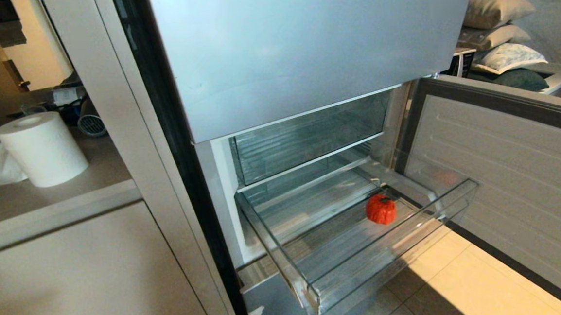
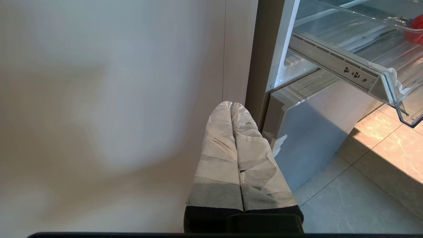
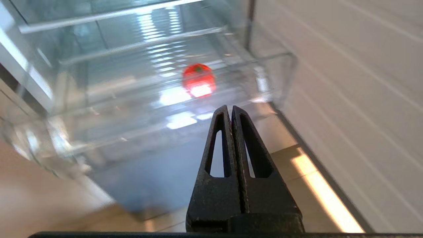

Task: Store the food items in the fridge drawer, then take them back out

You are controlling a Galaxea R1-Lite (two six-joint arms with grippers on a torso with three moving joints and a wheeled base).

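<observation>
A small red food item (image 1: 381, 209) with a dark stem lies on the ribbed bottom of the clear fridge drawer (image 1: 313, 299), which is pulled out over the floor. The right wrist view shows the food item (image 3: 198, 80) inside the drawer (image 3: 277, 71). My right gripper (image 3: 230, 109) is shut and empty, back from the drawer's front lip and lower than it. My left gripper (image 2: 231, 104) is shut with nothing in it, low beside the cabinet wall to the left of the fridge. The drawer's corner (image 2: 395, 86) shows above it. Neither arm appears in the head view.
The fridge door (image 1: 520, 177) stands open on the right. A deeper clear bin (image 1: 308, 136) sits above the drawer, under the silver-blue upper panel (image 1: 303, 44). A paper towel roll (image 1: 41, 148) stands on the counter at left. Tiled floor (image 1: 458, 283) lies below the drawer.
</observation>
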